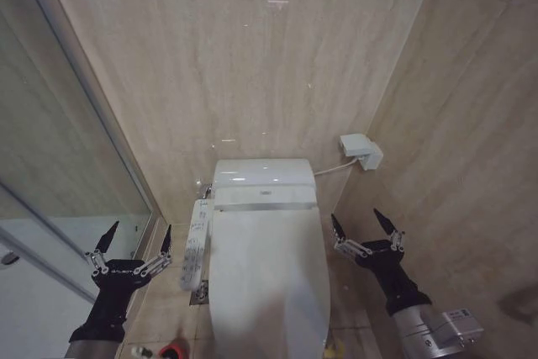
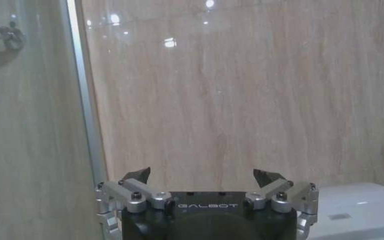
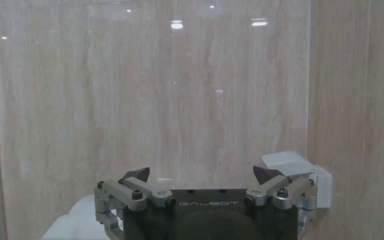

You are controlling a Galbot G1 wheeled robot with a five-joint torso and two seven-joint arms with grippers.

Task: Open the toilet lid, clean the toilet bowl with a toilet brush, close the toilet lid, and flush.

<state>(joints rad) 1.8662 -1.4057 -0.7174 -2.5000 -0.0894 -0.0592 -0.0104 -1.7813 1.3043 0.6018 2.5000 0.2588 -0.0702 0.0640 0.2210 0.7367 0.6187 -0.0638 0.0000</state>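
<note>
The toilet lid (image 1: pixel 269 279) is down, a glossy white oval covering the seat, so the toilet bowl is hidden under it. The toilet brush is partly in view. My left gripper (image 1: pixel 140 227) hangs open to the left of the toilet, above the floor beside the glass partition. My right gripper (image 1: pixel 355 215) hangs open to the right of the lid, close to the side wall. Neither touches the toilet. The left wrist view shows my left gripper (image 2: pixel 204 175) open and facing the back wall. In the right wrist view my right gripper (image 3: pixel 204 174) is open as well.
A side control panel (image 1: pixel 195 254) sticks out on the toilet's left. A red holder cup (image 1: pixel 174 349) stands on the floor at the bottom edge, near a floor drain (image 1: pixel 198 294). A white wall box (image 1: pixel 361 150) with a cable sits on the right. A glass shower partition (image 1: pixel 76 166) bounds the left.
</note>
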